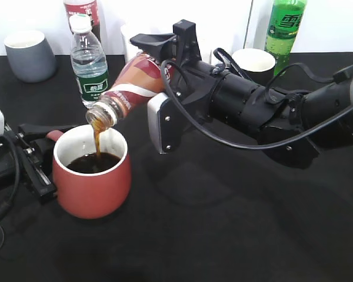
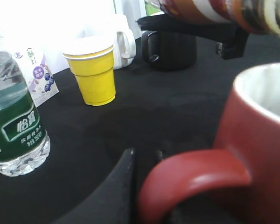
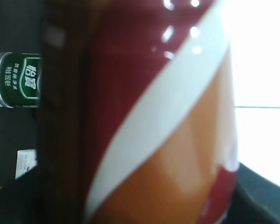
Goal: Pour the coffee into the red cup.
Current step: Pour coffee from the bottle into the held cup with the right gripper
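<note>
The right claw (image 1: 160, 61) is clenched around the body of the coffee bottle (image 1: 131, 86), which it holds tipped steeply, mouth down and to the left, above the left part of the black desk (image 1: 235, 223). The bottle is small and clear, wrapped in a label of brown, red and white bands; in the right wrist view that label (image 3: 144, 121) fills nearly the whole frame. A thin dark stream of coffee (image 1: 97, 141) falls from the open mouth into the red cup (image 1: 93, 176), which the left claw holds up directly below, near the desk's left edge. The cup is a large rounded brick-red mug with an off-white inside, and dark coffee pools within it. The left claw (image 1: 42, 154) is at the cup's left side, by the handle (image 2: 191, 179); one black finger (image 2: 119, 186) sits just beside the handle, which the claw grips. Along the far edge stand a water bottle (image 1: 89, 61) with a green label, a grey cup (image 1: 29, 56), a green soda bottle (image 1: 283, 26), and a yellow cup (image 2: 94, 72).
</note>
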### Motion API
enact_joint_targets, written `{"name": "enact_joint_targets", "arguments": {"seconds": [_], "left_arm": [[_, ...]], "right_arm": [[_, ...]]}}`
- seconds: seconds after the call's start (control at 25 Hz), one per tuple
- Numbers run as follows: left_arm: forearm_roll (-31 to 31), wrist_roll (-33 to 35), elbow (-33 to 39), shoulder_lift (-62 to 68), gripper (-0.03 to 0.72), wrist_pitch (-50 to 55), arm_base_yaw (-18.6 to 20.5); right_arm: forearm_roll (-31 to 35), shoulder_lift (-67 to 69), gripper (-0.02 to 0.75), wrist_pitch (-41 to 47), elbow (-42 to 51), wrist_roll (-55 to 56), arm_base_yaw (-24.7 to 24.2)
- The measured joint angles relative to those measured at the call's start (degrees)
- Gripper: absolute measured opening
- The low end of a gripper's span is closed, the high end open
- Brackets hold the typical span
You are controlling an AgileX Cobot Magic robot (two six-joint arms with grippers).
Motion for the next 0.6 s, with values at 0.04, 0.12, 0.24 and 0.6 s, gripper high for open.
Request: {"name": "enact_joint_targets", "arguments": {"seconds": [0.04,0.12,0.24,0.6], "left_arm": [[0.0,0.0,0.0,0.0,0.083,0.0,0.0],[0.0,0.0,0.0,0.0,0.083,0.0,0.0],[0.0,0.0,0.0,0.0,0.083,0.1,0.0],[-1.3,0.0,0.0,0.0,0.083,0.2,0.0]], "right_arm": [[0.0,0.0,0.533,0.0,0.0,1.5,0.0],[0.0,0.0,0.533,0.0,0.0,4.4,0.0],[0.0,0.0,0.533,0.1,0.8,6.1,0.0],[0.0,0.0,0.533,0.0,1.1,41.2,0.0]]}}
